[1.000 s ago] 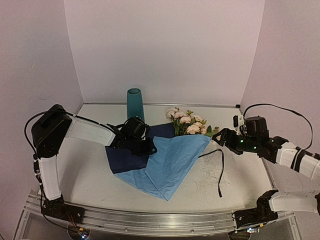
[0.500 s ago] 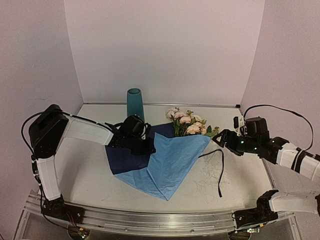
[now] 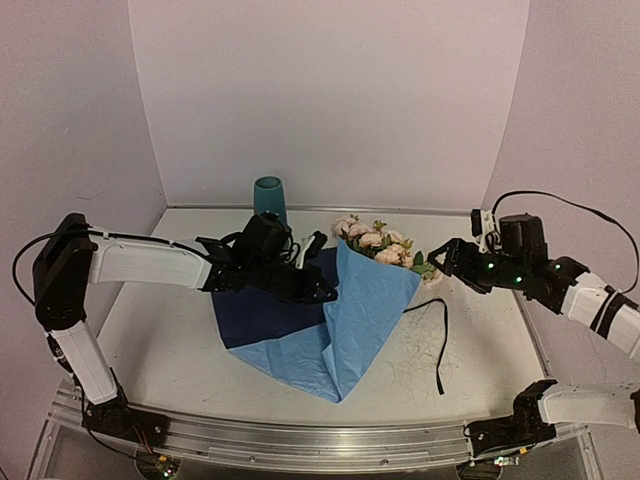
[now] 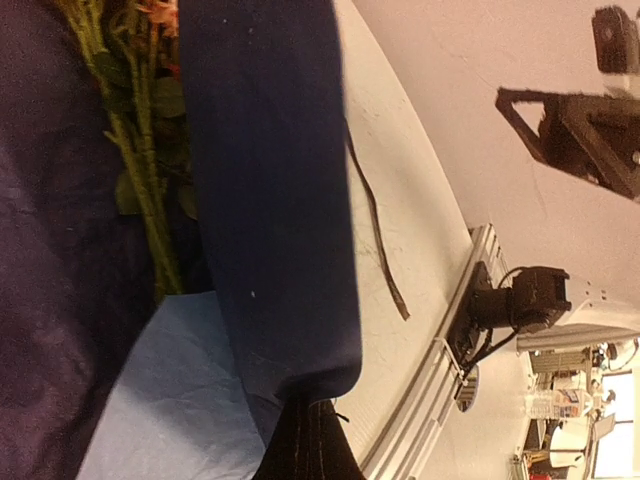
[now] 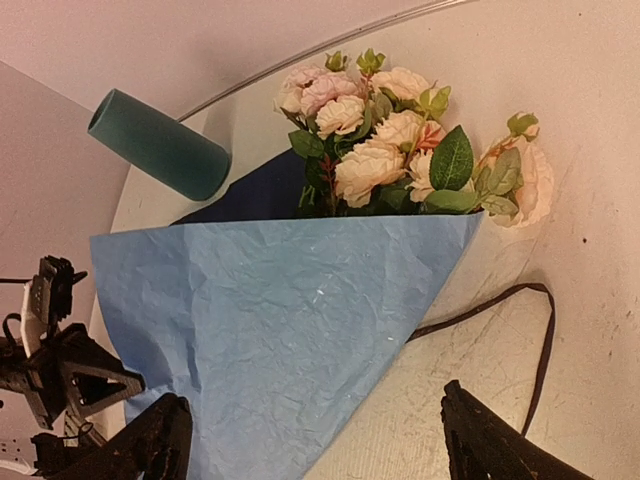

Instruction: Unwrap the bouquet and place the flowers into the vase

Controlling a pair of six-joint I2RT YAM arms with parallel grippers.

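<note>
On a white worktop (image 3: 480, 350), a half-opened bouquet (image 3: 360, 300). Blue wrapping paper (image 5: 270, 320) spread into a wide sheet, pale side up on the right, dark side showing on the left. Lying on the sheet, the flowers (image 3: 375, 240): pink and cream blooms pointing to the far right, green stems (image 4: 140, 180) running back toward the near left beneath a raised flap of paper. Long axis slanted, then, from near left to far right. Loose on the worktop just right of the sheet, a thin black ribbon (image 3: 440, 340). Upright at the far edge, a little left of the blooms, the teal vase (image 3: 268, 200), its base hidden behind the left arm.

Left gripper (image 3: 318, 288): closed tight, pinching the edge of the dark flap and holding it up off the stems.

Right gripper (image 3: 450, 262): spread wide, holding nothing, touching nothing, hovering just right of the blooms and facing them. Nearer of the two to the flower heads, so probably the one to reach in, though with the stems mostly hidden under paper from its side.
</note>
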